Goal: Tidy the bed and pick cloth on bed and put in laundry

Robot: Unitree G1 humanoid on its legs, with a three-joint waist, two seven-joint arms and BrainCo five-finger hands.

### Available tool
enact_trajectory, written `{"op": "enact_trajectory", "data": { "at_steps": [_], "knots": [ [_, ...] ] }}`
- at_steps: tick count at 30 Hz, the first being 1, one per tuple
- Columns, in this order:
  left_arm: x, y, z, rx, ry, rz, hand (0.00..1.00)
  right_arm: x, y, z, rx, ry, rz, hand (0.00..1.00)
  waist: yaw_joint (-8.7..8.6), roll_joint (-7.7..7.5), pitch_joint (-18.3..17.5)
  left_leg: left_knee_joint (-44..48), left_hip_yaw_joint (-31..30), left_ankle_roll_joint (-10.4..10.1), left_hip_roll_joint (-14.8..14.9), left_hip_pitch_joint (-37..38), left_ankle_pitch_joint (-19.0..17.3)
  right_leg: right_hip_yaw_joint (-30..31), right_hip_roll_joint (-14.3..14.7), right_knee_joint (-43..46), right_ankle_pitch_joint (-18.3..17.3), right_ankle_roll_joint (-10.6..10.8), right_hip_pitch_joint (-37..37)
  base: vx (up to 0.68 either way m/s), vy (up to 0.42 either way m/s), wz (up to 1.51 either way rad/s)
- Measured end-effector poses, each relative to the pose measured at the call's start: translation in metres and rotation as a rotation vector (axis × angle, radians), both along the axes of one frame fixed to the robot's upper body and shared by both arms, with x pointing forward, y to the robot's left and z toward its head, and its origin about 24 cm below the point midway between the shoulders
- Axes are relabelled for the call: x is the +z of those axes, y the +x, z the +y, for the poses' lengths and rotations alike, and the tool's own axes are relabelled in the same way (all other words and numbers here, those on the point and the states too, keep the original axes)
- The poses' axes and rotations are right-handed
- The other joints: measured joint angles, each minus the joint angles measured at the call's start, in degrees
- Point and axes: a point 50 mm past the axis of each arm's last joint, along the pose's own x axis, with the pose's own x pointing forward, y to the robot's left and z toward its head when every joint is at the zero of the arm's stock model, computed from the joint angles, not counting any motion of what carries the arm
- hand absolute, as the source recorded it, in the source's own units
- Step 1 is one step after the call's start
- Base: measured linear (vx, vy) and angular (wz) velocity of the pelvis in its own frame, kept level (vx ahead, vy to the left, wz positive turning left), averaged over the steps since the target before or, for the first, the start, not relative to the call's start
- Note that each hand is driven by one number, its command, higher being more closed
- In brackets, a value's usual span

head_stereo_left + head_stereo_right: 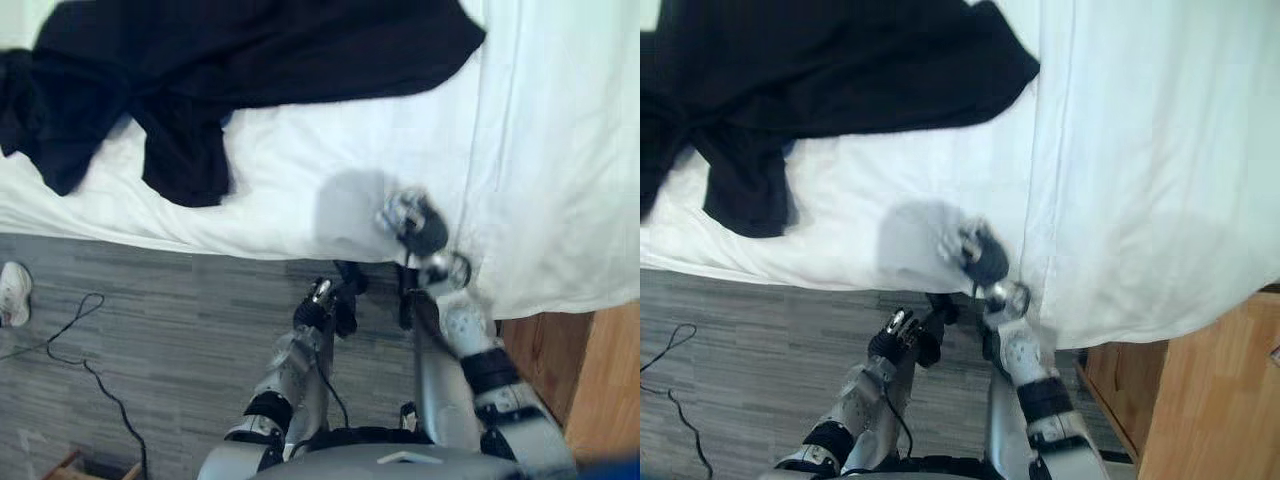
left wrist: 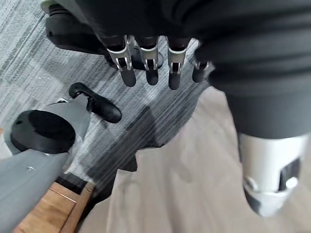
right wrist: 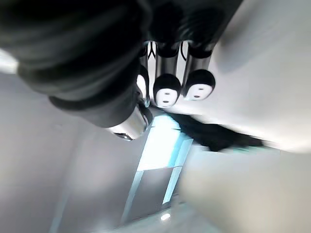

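Nothing is done yet, I judge: the black cloth [image 1: 250,50] lies spread on the bed [image 1: 300,200], well beyond my right robot hand [image 1: 412,222] and to its left. That hand hovers at the white duvet [image 1: 560,150] edge; I cannot tell if it grips. My left robot hand [image 1: 322,305] hangs relaxed, empty. Picking up and laundry remain.

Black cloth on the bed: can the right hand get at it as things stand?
Probably yes: only bare white sheet lies between the right hand and the black cloth, which sits farther in, to its left.
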Motion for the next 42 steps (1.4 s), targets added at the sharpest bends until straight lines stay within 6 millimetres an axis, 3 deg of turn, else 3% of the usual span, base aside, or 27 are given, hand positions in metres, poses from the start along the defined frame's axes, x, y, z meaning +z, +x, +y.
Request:
{"op": "enact_trajectory", "data": {
  "at_steps": [1,3,7,8,10,16,19,25,34,42],
  "knots": [
    [-0.002,-0.003,0.001,0.002,0.0,0.006,0.0,-0.027,-0.015,-0.001,0.051,-0.057,0.118,1.0,0.01,0.0,-0.01,-0.69,0.08,-0.22,-0.18,0.94,0.16,-0.03,-0.01,-0.26,-0.01,0.0,0.86,0.06,-0.011,-0.08],
    [-0.003,-0.006,0.002,0.003,0.001,0.011,0.0,-0.054,-0.038,-0.002,0.137,-0.127,0.228,1.0,0.06,-0.01,-0.01,-1.28,0.11,-0.21,-0.32,2.3,0.17,-0.25,-0.04,-0.47,-0.01,0.01,2.07,0.06,0.003,-0.05],
    [-0.009,-0.016,0.003,-0.012,-0.013,0.028,0.0,-0.066,-0.057,0.004,0.23,-0.137,0.285,1.0,0.09,-1.05,-0.68,-1.62,-0.07,-0.25,-0.46,6.85,0.11,-0.89,-0.24,-0.83,-0.06,0.09,6.64,0.03,0.005,-0.06],
    [-0.012,-0.023,0.004,-0.03,0.003,0.034,0.0,-0.067,-0.059,0.007,0.244,-0.132,0.289,0.0,0.12,-1.82,-1.83,-1.98,-0.34,-0.38,-0.43,8.4,-0.02,-1.46,-0.22,-2.02,-0.15,0.19,8.79,0.0,0.0,0.0],
    [-0.017,-0.031,0.006,-0.052,0.023,0.046,0.0,-0.076,-0.066,0.007,0.209,-0.129,0.333,0.0,0.45,-2.92,-3.91,-2.49,-0.94,-0.36,-0.37,9.99,-0.03,-2.35,-0.09,-3.58,-0.2,0.24,11.42,0.0,0.007,0.17],
    [-0.035,-0.058,0.015,-0.078,0.098,0.143,0.0,-0.129,-0.104,-0.022,-0.092,-0.332,0.571,0.0,1.97,-5.63,-12.32,-4.77,-2.06,-0.38,-0.68,16.01,-0.19,-4.15,0.06,-6.96,-0.61,0.86,18.89,0.04,0.01,0.1],
    [-0.047,-0.074,0.023,-0.065,0.141,0.252,0.0,-0.146,-0.114,-0.042,-0.306,-0.54,0.643,0.0,1.79,-5.74,-16.08,-6.64,-2.66,-0.39,-1.02,20.77,-0.35,-4.95,0.14,-9.27,-0.73,1.06,24.22,0.06,0.012,0.04],
    [-0.059,-0.092,0.033,-0.005,0.229,0.403,0.0,-0.166,-0.131,-0.075,-0.619,-0.865,0.839,0.0,1.68,-4.45,-19.74,-7.53,-2.57,-0.53,-1.35,27.4,-1.72,-5.08,0.18,-11.53,-1.09,1.58,31.58,0.05,0.016,-0.05],
    [-0.063,-0.105,0.038,0.102,0.206,0.452,0.0,-0.176,-0.157,-0.099,-0.843,-0.843,1.052,0.0,1.2,-4.19,-22.63,-9.61,-1.61,-0.7,-1.88,31.81,-2.2,-4.43,0.29,-13.2,-1.44,2.03,35.35,0.05,0.013,-0.07],
    [-0.068,-0.114,0.037,-0.053,0.328,0.567,0.0,-0.185,-0.189,-0.109,-0.938,-0.788,1.266,0.0,0.76,-3.76,-23.53,-11.85,-0.2,-1.11,-2.28,35.45,-2.44,-3.14,0.79,-14.56,-1.5,2.15,37.82,0.05,0.011,-0.11]
  ]
}}
